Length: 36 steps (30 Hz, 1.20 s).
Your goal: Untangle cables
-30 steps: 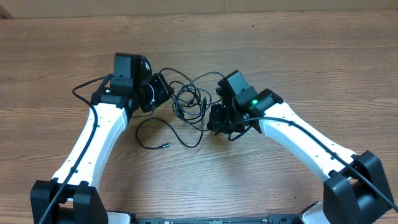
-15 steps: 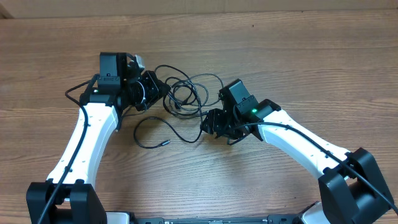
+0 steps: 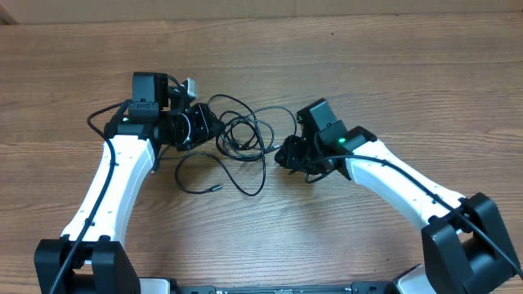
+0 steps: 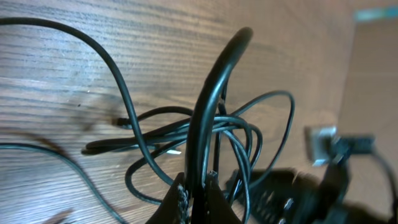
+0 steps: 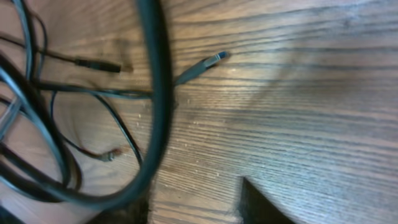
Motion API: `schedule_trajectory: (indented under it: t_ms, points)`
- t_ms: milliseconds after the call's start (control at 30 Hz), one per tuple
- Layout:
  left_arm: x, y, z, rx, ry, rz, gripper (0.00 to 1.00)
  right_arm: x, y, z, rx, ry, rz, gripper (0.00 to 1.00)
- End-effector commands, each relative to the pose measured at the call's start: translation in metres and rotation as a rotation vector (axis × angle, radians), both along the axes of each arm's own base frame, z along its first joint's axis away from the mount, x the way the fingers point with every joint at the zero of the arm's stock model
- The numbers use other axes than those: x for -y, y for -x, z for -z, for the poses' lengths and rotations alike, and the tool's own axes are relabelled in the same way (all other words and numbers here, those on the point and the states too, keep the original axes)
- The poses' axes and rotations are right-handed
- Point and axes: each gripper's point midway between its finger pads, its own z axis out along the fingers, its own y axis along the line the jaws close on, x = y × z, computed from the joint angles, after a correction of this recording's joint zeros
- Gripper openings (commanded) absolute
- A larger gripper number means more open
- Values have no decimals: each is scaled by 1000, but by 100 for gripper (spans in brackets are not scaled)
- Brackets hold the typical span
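Left jaws clenched on cables (image 4: 208, 106) strand; right jaws mostly cropped, blurred, cannot tell grip.

The left arm (image 3: 114, 184) rises from its base at the near left and bends at the wrist, so the left gripper (image 3: 206, 126) is held well up and points sideways toward the other arm. Its fingers (image 4: 180, 202) are pressed together, pinching one cable (image 4: 208, 118) between them. The right arm (image 3: 392, 184) stretches in from the near right, elbow out. The right gripper (image 3: 286, 153) faces the left one, its fingers (image 5: 258, 205) parted with a clear gap between them.
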Motion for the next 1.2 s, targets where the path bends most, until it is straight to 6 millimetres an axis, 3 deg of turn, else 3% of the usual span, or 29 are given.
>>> schedule_trajectory:
  t_ms: [0,100,333,433,633,800,833,900,1167]
  points:
    - [5,7,1,103,-48,172,5,-10,5,-18,52,-95,-164,26]
    - [8,12,1,136,-50,243,4,-14,4,-32,69,-121,-218,20]
    - [21,17,-6,203,9,351,4,-16,1,-53,122,-105,-312,19]
    - [22,19,0,199,9,373,4,-22,6,-60,155,-143,-402,17]
    - [27,19,17,155,56,404,4,-47,22,-95,206,-334,-572,17]
    - [36,22,22,88,157,393,8,-44,16,-94,225,-308,-560,29]
    - [36,22,22,83,155,387,19,-42,13,-92,234,-288,-551,37]
    - [35,21,20,91,150,386,30,-40,7,-89,251,-259,-539,41]
    - [34,21,18,94,137,379,28,-42,-3,-94,293,-263,-522,50]
